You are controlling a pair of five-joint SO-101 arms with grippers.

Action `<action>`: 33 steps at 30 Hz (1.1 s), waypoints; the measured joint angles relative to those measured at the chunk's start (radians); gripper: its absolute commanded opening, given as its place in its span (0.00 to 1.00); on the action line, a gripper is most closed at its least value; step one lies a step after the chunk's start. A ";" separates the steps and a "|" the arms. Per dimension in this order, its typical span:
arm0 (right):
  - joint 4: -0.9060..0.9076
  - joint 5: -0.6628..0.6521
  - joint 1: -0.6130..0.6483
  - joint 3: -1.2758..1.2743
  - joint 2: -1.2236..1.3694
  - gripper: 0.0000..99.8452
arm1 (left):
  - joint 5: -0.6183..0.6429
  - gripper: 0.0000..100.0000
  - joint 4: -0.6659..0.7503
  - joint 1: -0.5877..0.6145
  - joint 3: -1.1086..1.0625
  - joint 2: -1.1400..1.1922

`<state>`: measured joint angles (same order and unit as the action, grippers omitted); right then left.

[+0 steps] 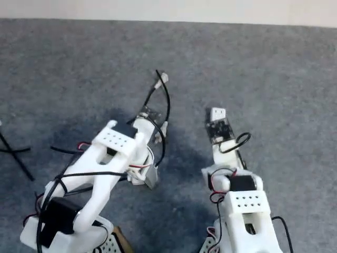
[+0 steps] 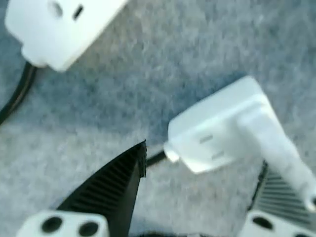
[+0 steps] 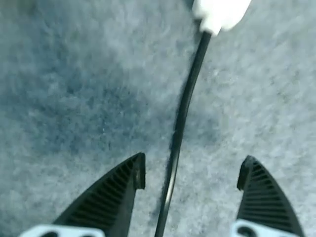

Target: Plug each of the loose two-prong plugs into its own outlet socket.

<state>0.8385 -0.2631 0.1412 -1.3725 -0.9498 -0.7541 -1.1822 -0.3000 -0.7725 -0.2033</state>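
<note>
In the left wrist view, a white block (image 2: 217, 126) with two slots in its face lies on the grey carpet between my left gripper's (image 2: 202, 158) spread fingers. It is against one finger (image 2: 276, 192) and apart from the other (image 2: 116, 182). Farther off lies a second white socket block (image 2: 54, 22) on a black cord. My right gripper (image 3: 193, 158) is open low over the carpet, and a black cord (image 3: 182, 113) runs between its fingers to a white socket block (image 3: 219, 12). In the high view, the left gripper (image 1: 152, 117) points straight down and the right gripper (image 1: 217, 117) mostly down.
A black cord (image 1: 166, 100) arcs up from the left arm to a small white plug (image 1: 161, 79) lying farther out. Black cables (image 1: 16, 153) cross the carpet at the left edge. A pale strip (image 1: 168, 9) borders the carpet at the far side.
</note>
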 measured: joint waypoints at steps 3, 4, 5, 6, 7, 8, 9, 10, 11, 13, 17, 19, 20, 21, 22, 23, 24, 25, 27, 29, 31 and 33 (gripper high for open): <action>-0.026 0.000 0.000 -0.011 0.009 0.29 | 0.000 0.36 0.051 0.000 -0.002 0.000; -0.034 0.000 0.000 -0.014 0.009 0.29 | 0.000 0.36 0.068 0.000 -0.002 0.000; -0.041 0.000 0.000 -0.014 0.009 0.29 | 0.000 0.36 0.083 -0.002 -0.002 0.000; -0.046 0.000 0.000 -0.014 0.009 0.29 | 0.000 0.36 0.097 -0.002 -0.003 0.000; -0.049 0.000 0.000 -0.014 0.009 0.29 | 0.000 0.36 0.106 -0.003 -0.008 0.000; -0.049 0.000 0.000 -0.014 0.009 0.29 | 0.000 0.36 0.114 -0.008 -0.009 0.000; -0.049 0.000 0.000 -0.014 0.012 0.29 | 0.000 0.36 0.120 -0.017 -0.015 0.000; -0.049 0.000 0.000 -0.014 0.014 0.29 | 0.000 0.35 0.130 -0.026 -0.025 0.000; -0.049 0.000 0.000 -0.014 0.014 0.29 | 0.000 0.32 0.140 -0.037 -0.037 0.000; -0.049 0.000 0.000 -0.014 0.014 0.29 | 0.000 0.24 0.161 -0.072 -0.066 0.000; -0.051 0.000 0.000 -0.014 0.014 0.29 | 0.000 0.07 0.178 -0.152 -0.097 -0.003; -0.052 0.000 0.000 -0.014 0.014 0.29 | -0.003 0.05 0.178 -0.163 -0.095 -0.003; -0.052 0.000 0.000 -0.014 0.014 0.29 | -0.003 0.05 0.178 -0.163 -0.098 -0.003; -0.052 0.000 0.000 -0.014 0.014 0.29 | -0.006 0.06 0.178 -0.160 -0.100 -0.003; -0.052 0.000 0.000 -0.014 0.014 0.29 | -0.006 0.05 0.178 -0.157 -0.100 -0.003; -0.052 0.000 0.000 -0.014 0.014 0.29 | -0.006 0.05 0.176 -0.144 -0.100 -0.003; -0.052 0.000 0.000 -0.014 0.014 0.29 | -0.006 0.05 0.170 -0.126 -0.100 -0.003; -0.052 0.000 0.000 -0.014 0.014 0.29 | -0.006 0.05 0.160 -0.101 -0.094 -0.003; -0.052 0.000 0.000 -0.014 0.014 0.29 | -0.006 0.04 0.138 -0.035 -0.078 -0.003; -0.052 0.000 0.000 -0.014 0.014 0.29 | -0.006 0.01 0.126 0.043 -0.054 0.000; -0.052 0.000 0.000 -0.014 0.014 0.29 | -0.014 0.00 0.109 0.124 -0.012 0.000; -0.052 0.000 0.000 -0.014 0.014 0.29 | -0.028 0.00 0.072 0.199 0.040 0.000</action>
<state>0.7864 -0.2631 0.1412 -1.3863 -0.9360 -0.7818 -1.1101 -0.1005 -0.7327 -0.2033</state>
